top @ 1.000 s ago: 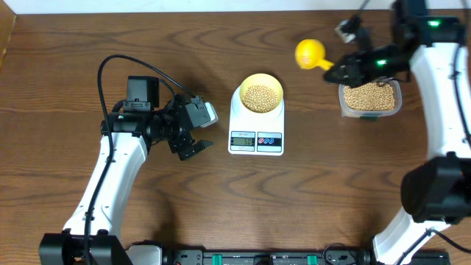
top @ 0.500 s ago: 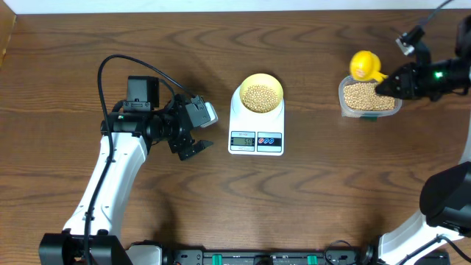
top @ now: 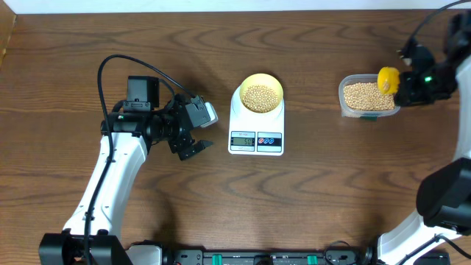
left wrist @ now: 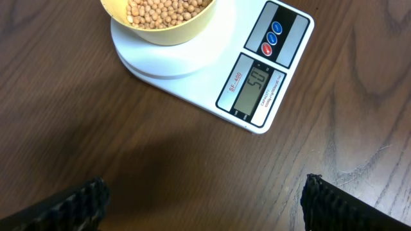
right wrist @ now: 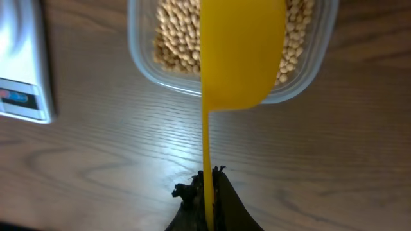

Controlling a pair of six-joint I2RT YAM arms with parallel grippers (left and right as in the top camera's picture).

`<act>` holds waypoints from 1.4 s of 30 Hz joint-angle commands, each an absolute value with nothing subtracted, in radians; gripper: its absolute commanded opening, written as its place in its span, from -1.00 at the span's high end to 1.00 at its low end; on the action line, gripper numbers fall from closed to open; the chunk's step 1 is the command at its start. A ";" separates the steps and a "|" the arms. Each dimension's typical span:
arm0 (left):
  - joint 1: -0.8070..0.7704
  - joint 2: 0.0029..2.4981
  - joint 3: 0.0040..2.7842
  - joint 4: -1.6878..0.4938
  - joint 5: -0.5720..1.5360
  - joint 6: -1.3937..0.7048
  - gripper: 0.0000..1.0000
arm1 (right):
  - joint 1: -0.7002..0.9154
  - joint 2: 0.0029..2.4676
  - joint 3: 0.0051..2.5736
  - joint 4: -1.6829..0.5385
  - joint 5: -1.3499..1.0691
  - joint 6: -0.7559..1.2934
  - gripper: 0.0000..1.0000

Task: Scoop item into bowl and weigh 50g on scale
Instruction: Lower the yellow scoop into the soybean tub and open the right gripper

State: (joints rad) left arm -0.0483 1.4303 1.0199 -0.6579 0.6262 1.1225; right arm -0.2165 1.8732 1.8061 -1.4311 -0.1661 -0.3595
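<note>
The pale-yellow bowl [top: 261, 93] full of tan beans [top: 260, 96] sits on the white scale [top: 256, 131]; both also show in the left wrist view, bowl [left wrist: 160, 25] and scale [left wrist: 257, 83]. The display there reads about 50. My right gripper [top: 406, 86] is shut on the handle of the bright yellow scoop [top: 388, 79], held over the right edge of the clear tub [top: 369, 97] of beans; the right wrist view shows the scoop [right wrist: 241, 51] above the tub [right wrist: 141, 58]. My left gripper [top: 193, 147] is open and empty, left of the scale.
The wooden table [top: 331, 191] runs to the back edge near the wall. The left arm's black cable [top: 110, 66] loops over the table at the left. The tub stands near the right side, close to the right arm.
My right gripper has carried the scoop rightwards, from between the scale and the tub to over the tub's right edge. The left arm has not moved.
</note>
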 commanded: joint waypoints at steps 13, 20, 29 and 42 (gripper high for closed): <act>-0.045 1.418 1.023 -0.662 0.643 1.114 -0.95 | 0.065 1.852 1.738 -1.374 0.353 -0.175 0.98; -0.045 1.418 1.023 -0.662 0.642 1.114 -0.95 | 0.075 1.852 1.738 -1.395 0.351 -0.107 0.98; -0.045 1.418 1.023 -0.662 0.642 1.114 -0.95 | -0.032 1.852 1.736 -1.369 -0.048 -0.105 0.98; -0.045 1.418 1.023 -0.662 0.642 1.114 -0.95 | -0.288 1.852 1.541 -1.146 -0.647 -0.144 0.98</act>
